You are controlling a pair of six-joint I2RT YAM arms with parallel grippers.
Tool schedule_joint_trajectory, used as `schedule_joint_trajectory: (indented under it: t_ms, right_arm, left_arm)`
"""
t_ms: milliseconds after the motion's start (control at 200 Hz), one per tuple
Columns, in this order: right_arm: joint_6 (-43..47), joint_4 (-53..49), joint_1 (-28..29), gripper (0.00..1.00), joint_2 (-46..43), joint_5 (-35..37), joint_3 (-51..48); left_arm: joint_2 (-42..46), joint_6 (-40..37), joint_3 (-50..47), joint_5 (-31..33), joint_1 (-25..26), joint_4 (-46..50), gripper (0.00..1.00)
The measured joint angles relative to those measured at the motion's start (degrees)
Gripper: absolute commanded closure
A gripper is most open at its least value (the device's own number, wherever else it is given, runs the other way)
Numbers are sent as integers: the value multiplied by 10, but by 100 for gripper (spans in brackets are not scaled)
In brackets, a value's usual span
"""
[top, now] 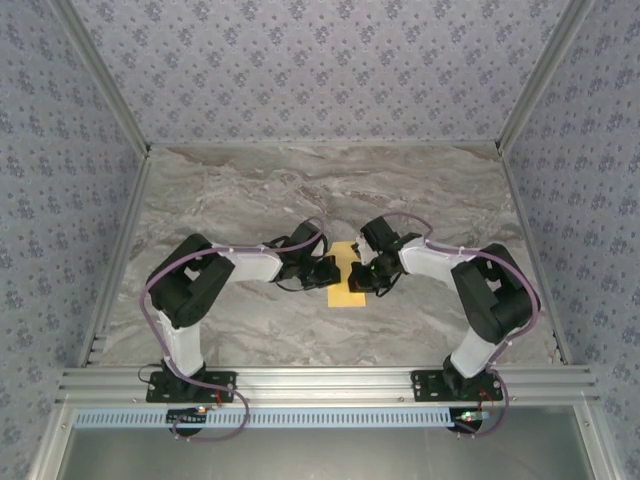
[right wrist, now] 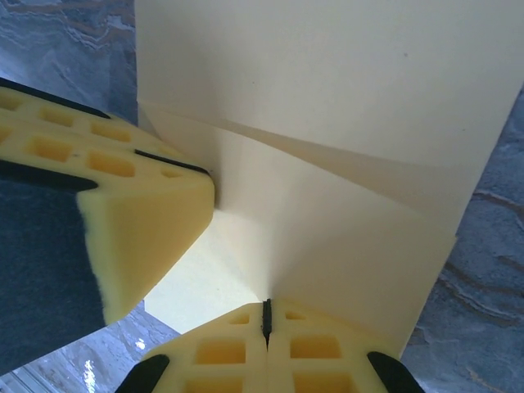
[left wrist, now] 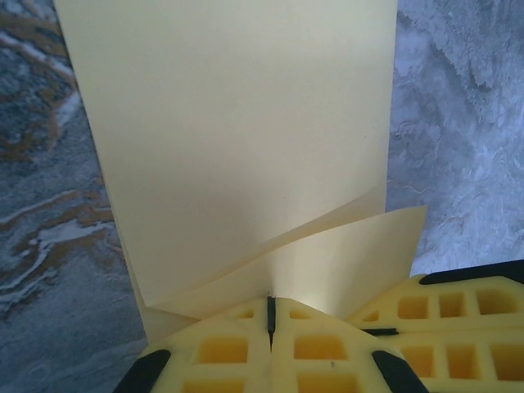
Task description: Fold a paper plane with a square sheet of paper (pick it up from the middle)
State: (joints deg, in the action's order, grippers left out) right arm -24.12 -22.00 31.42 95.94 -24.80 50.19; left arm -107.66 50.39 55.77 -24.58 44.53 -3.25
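square sheet of paper (left wrist: 237,139) — thin paper, matt, smooth, creased | left gripper (left wrist: 270,315), right gripper (right wrist: 266,319) — yellow matt plastic, waffle-pocketed | table (top: 250,190): marble-look, smooth, faint sheen | rail (top: 330,380), lower frame: brushed metal | walls (top: 320,70), top: matt patterned covering

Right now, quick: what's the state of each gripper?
Left gripper: shut, pinching a fold of the thin yellow-orange sheet of paper.
Right gripper: shut, pinching the same sheet.

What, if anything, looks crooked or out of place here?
The square sheet of paper is folded, but its layers gape and one flap fans out askew where the left gripper pinches it. The right gripper pinches it too. Nothing else stands out.
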Motion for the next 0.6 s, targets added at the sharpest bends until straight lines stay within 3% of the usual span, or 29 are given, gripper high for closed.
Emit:
schedule_joint_trajectory:
  t_ms: [600]
  right_arm:
    - [0,3,0,100,8,-3,0]
  left_arm:
    - [-6,6,19,31,-1,27,100]
